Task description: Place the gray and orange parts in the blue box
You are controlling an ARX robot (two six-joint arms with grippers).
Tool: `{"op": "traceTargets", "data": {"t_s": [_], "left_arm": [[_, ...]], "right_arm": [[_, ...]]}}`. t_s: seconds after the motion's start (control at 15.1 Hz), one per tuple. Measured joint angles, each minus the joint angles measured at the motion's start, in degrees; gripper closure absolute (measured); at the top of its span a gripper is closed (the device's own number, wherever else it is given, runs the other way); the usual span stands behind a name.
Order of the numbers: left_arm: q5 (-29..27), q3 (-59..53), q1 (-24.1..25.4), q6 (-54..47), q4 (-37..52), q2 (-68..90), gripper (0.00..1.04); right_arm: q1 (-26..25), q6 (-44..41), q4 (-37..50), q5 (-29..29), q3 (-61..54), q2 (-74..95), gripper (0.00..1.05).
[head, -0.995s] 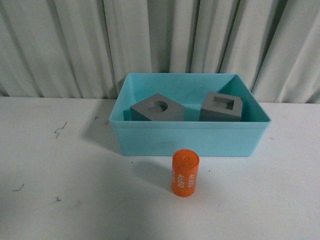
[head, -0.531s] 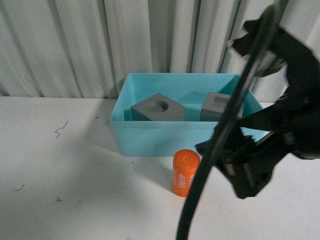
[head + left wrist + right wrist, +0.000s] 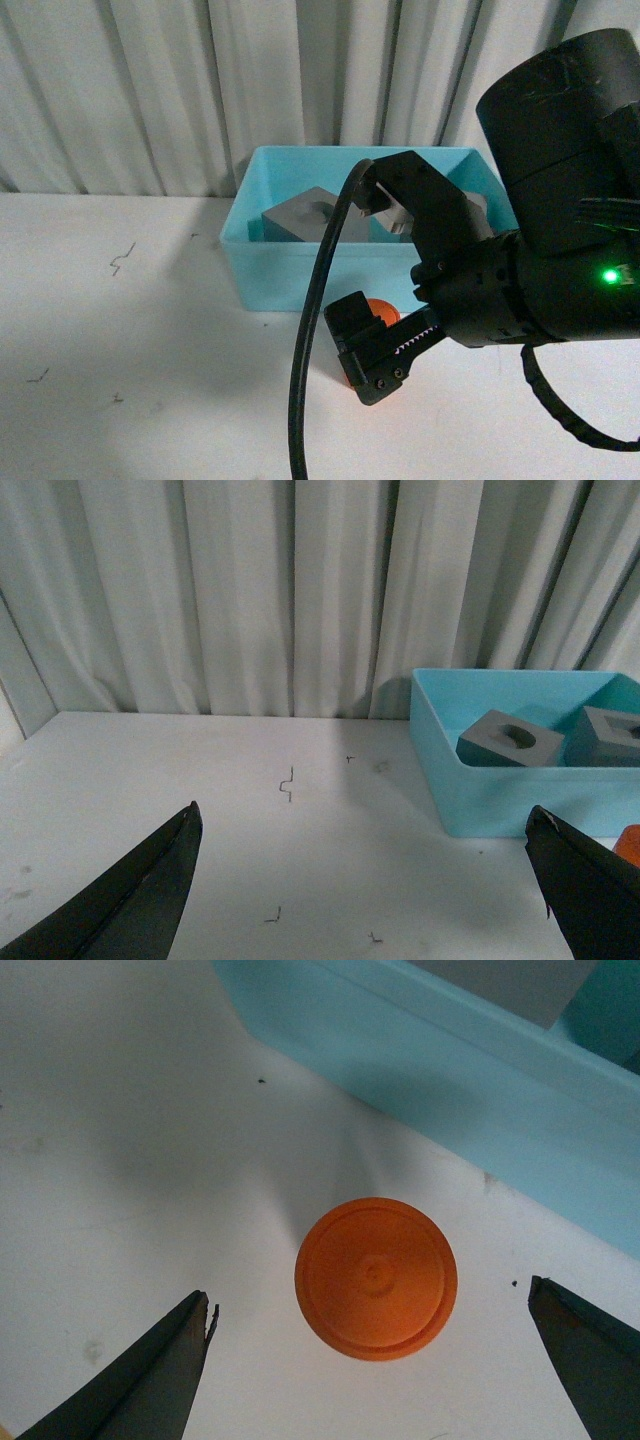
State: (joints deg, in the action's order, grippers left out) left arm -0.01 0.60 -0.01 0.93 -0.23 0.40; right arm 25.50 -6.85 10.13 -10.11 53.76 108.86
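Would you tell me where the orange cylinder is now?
Front view: the orange cylinder stands on the table before the blue box's near wall, beneath the open right pincer.

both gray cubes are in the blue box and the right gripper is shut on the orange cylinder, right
Not quite. The right gripper is open, not shut: the right wrist view shows its fingers spread wide on either side of the orange cylinder, clear of it. The round-recess gray cube and square-recess gray cube do sit in the blue box.
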Motion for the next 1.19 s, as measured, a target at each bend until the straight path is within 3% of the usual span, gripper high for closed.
{"op": "traceTargets", "data": {"t_s": [0.4,0.66,0.73,0.99,1.19], "left_arm": [[-0.02,0.00,0.00,0.00,0.02,0.00,0.07],[0.00,0.00,0.00,0.00,0.02,0.02,0.07],[-0.02,0.00,0.00,0.00,0.02,0.02,0.07],[-0.02,0.00,0.00,0.02,0.02,0.02,0.07],[0.00,0.00,0.00,0.00,0.02,0.02,0.07]], "right_arm": [[1.92,2.40,-0.44,2.60,4.57,6.25,0.10],[2.32,2.56,-0.50,3.13,5.77,7.19,0.54],[2.32,2.60,-0.22,3.45,5.90,7.19,0.57],[0.48,6.58,3.02,-1.25,3.54,-4.76,0.57],[-7.23,7.85,5.03,-1.60,9.77,-11.93,0.57]]}}
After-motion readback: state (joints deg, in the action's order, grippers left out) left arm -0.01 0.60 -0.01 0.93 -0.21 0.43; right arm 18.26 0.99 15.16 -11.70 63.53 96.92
